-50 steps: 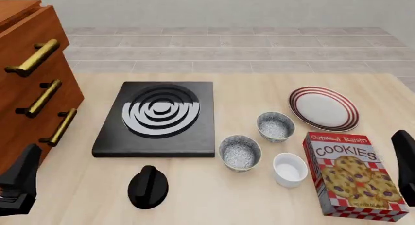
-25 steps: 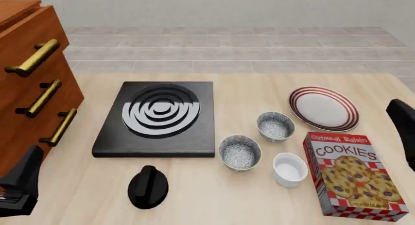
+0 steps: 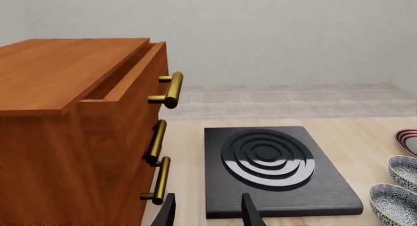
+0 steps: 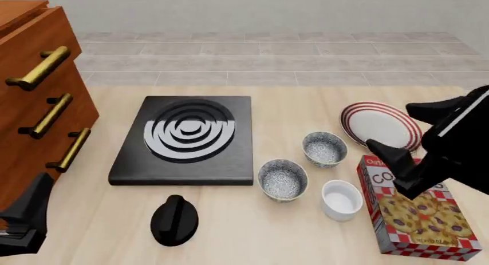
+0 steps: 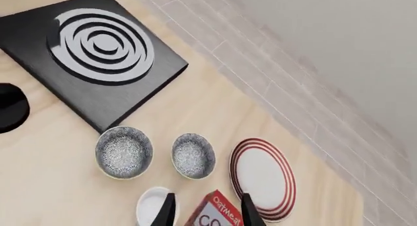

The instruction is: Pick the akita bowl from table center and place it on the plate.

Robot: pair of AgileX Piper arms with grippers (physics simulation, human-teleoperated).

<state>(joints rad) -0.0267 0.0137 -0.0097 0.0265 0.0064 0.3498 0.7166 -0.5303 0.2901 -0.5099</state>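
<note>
Two alike akita bowls, grey-blue and speckled, stand near the table's middle: one (image 4: 283,179) by the stove's front right corner, the other (image 4: 324,149) further right and back. Both bowls (image 5: 124,152) (image 5: 193,155) also show in the right wrist view. The red-striped white plate (image 4: 381,127) lies to the back right. My right gripper (image 4: 390,126) hovers open and empty above the plate's near edge and the cookie box. My left gripper (image 3: 208,214) is open and empty at the front left, far from the bowls.
A black stove plate (image 4: 187,136) lies left of centre, with a black knob (image 4: 174,219) in front of it. A white ramekin (image 4: 342,199) and a cookie box (image 4: 420,213) sit at the front right. A wooden drawer cabinet (image 4: 38,99) stands at the left.
My right arm has swung in from the right edge to above the plate and the cookie box. The left arm and all objects have stayed put.
</note>
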